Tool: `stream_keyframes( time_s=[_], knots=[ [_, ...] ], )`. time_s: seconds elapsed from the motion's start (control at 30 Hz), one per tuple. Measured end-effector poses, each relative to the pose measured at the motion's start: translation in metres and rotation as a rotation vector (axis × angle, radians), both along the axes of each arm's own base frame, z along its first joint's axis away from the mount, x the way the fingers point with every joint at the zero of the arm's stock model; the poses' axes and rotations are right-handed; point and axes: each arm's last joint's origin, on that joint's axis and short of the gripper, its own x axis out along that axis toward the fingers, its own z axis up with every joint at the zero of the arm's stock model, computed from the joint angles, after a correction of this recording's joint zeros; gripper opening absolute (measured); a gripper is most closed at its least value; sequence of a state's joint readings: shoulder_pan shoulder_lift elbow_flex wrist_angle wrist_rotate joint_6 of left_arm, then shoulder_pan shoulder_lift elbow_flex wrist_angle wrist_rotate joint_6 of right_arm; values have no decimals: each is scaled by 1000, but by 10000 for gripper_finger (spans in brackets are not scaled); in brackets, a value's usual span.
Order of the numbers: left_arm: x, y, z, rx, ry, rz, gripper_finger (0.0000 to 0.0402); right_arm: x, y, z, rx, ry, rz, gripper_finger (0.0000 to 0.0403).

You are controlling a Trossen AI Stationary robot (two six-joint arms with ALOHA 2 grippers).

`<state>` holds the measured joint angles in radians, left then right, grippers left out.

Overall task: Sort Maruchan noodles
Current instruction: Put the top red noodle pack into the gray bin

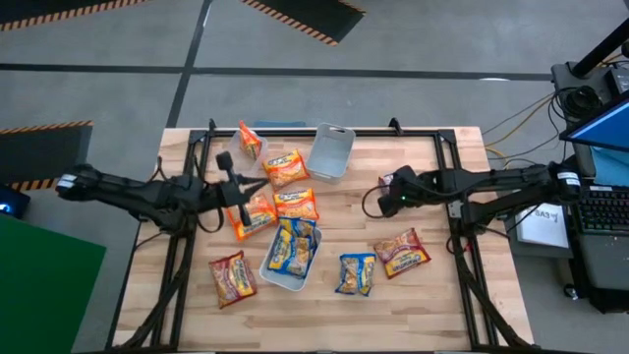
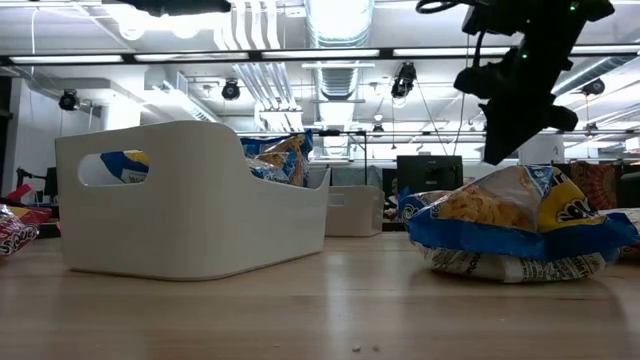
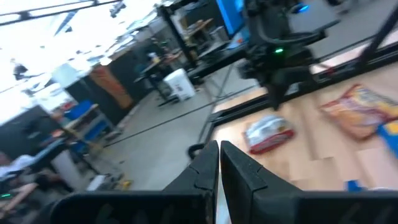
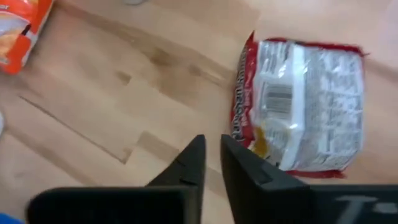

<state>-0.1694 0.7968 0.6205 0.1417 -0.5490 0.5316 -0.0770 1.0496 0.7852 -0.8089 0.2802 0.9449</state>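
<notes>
Maruchan noodle packets lie over the wooden table: orange ones (image 1: 286,167) (image 1: 296,204) (image 1: 254,215) mid-table, one orange (image 1: 251,141) at the far edge, blue ones in the white tray (image 1: 265,270), one blue (image 1: 356,273) loose, dark red ones (image 1: 401,253) (image 1: 232,277) flat near the front. Another dark red packet (image 4: 298,106) lies face down on the wood just beyond my right gripper (image 4: 212,144), which points steeply down with a narrow gap and nothing in it. My left gripper (image 1: 261,185) hovers level above the orange packets, shut and empty (image 3: 219,152).
A clear tray (image 1: 331,150) stands at the far edge. The white tray (image 2: 190,200) fills the left of the low view, with the loose blue packet (image 2: 520,225) at the right. Black rails (image 1: 393,133) frame the table. Bare wood lies at the near left and far right.
</notes>
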Motion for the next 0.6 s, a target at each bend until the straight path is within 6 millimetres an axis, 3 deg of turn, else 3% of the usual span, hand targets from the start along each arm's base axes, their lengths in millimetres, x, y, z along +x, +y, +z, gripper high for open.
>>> stream_keyframes(
  time_s=[0.2, 0.4, 0.6],
  knots=[
    [-5, 15, 5, 63, 0, 79, 0, 3, -14, -5, 52, 4, -82, 132],
    [-7, 28, 6, 78, 2, 155, 0, 14, -35, -24, 66, 67, -153, 222],
    [-7, 34, 5, 86, 11, 186, 0, 26, -42, -52, 66, 201, -125, 256]
  ],
)
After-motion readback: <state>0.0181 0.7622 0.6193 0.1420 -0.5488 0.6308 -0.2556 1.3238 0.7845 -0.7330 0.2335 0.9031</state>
